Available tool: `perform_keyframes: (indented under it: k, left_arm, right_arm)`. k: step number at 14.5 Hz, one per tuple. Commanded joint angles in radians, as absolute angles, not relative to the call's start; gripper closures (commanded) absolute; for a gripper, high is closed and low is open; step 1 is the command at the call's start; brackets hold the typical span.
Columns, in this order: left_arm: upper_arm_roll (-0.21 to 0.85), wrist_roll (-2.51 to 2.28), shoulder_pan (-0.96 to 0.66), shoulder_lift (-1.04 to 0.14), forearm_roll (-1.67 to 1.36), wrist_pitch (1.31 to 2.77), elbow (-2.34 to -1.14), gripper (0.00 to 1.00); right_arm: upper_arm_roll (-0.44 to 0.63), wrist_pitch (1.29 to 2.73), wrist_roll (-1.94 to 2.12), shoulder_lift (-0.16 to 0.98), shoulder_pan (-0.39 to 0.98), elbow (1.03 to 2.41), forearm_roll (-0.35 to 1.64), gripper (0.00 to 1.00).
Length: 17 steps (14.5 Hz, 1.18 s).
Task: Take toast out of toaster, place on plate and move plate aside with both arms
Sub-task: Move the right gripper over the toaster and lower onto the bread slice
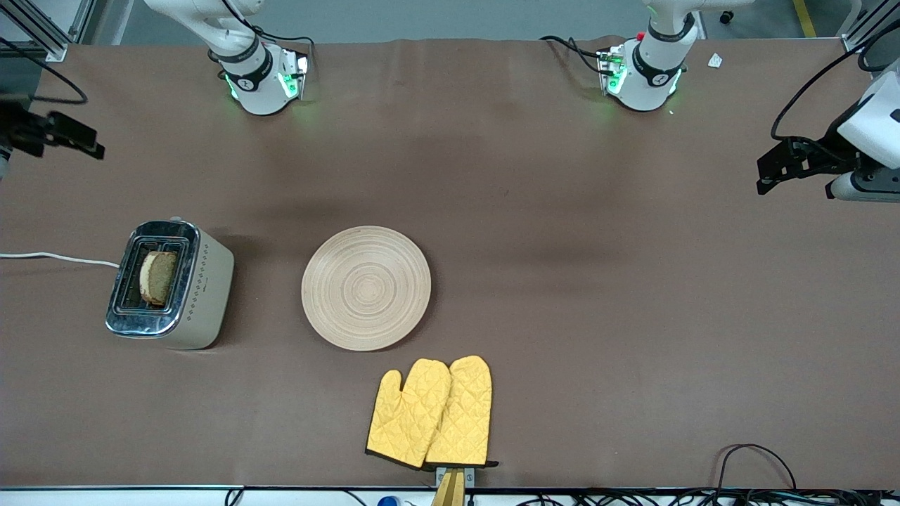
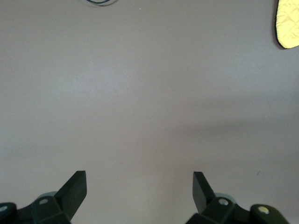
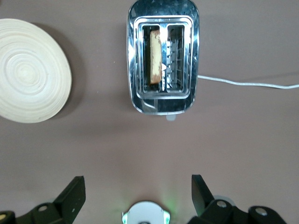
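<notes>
The toast (image 1: 157,277) stands upright in one slot of a silver and beige toaster (image 1: 169,284) toward the right arm's end of the table. It also shows in the right wrist view (image 3: 155,53). The plate (image 1: 366,287) lies bare beside the toaster, near the table's middle, and shows in the right wrist view (image 3: 30,70). My right gripper (image 1: 70,137) is open and empty, high over bare table at the right arm's end (image 3: 138,186). My left gripper (image 1: 766,172) is open and empty, high over bare table at the left arm's end (image 2: 139,184).
Two yellow oven mitts (image 1: 430,413) lie nearer to the front camera than the plate, by the table's edge; one mitt's tip shows in the left wrist view (image 2: 288,23). The toaster's white cord (image 1: 56,258) runs off the right arm's end. Cables (image 1: 756,457) lie along the near edge.
</notes>
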<state>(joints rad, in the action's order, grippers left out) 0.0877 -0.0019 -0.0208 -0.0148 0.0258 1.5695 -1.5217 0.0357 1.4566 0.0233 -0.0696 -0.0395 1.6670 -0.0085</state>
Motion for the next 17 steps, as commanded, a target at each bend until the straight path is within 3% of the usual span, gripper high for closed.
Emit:
perform_keyframes:
  k: [1, 6, 15, 16, 17]
  left_arm:
    - [0.089, -0.008, -0.02, -0.021, 0.035, 1.559, -1.505, 0.0]
    - [0.087, -0.006, -0.017, -0.023, 0.035, 1.559, -1.505, 0.0]
    - [0.087, -0.006, -0.015, -0.023, 0.034, 1.559, -1.505, 0.0]
    - [0.087, -0.005, -0.015, -0.023, 0.034, 1.559, -1.506, 0.0]
    - [0.087, -0.005, -0.012, -0.023, 0.035, 1.559, -1.506, 0.0]
  right_arm:
    - [0.032, 1.589, 0.035, -0.08, -0.051, 1.794, 0.003, 0.0]
    - [0.034, 1.84, 0.035, 0.009, -0.067, 1.904, 0.005, 0.0]
    - [0.032, 2.014, 0.035, 0.207, -0.092, 1.905, 0.014, 0.0]
    - [0.032, 2.026, 0.035, 0.222, -0.092, 1.902, 0.014, 0.04]
    - [0.031, 2.029, 0.034, 0.225, -0.086, 1.901, 0.014, 0.21]
